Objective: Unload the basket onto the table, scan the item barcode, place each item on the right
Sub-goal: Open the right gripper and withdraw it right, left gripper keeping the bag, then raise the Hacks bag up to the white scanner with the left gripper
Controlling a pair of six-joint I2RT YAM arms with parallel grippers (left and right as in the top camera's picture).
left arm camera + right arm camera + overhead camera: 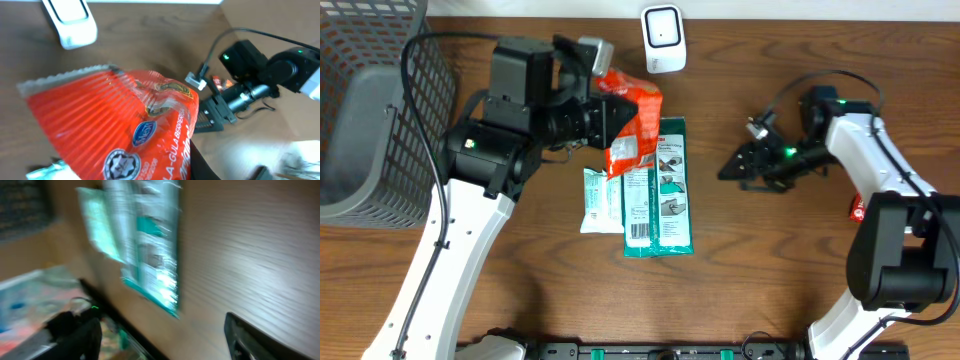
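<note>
Where the table (770,290) reaches its left edge, a grey wire basket (380,70) fills the corner, beside the left gripper (610,118) and off to its outer side. That gripper is clamped tight on the red snack packet (638,120), holding it tilted above the table with its crimped top edge turned toward the far rim. Ahead of the fingers and a little to their right, just past the packet's upper edge, the white scanner (662,38) stands against the table's back edge. A narrow strip of bare wood separates scanner and packet.

Directly below the held packet lie a white-and-green sachet (596,200) and a teal pack (665,190), side by side and touching. From overhead, the packet's lower edge overlaps their tops. A band of bare wood lies between that pack and the right gripper (735,165). That gripper points toward the pack with its fingers (250,337) spread wide and only tabletop between them. Toward the near edge on its side the wood lies open. A small red object (857,208) shows beside that arm, partly hidden by it.
</note>
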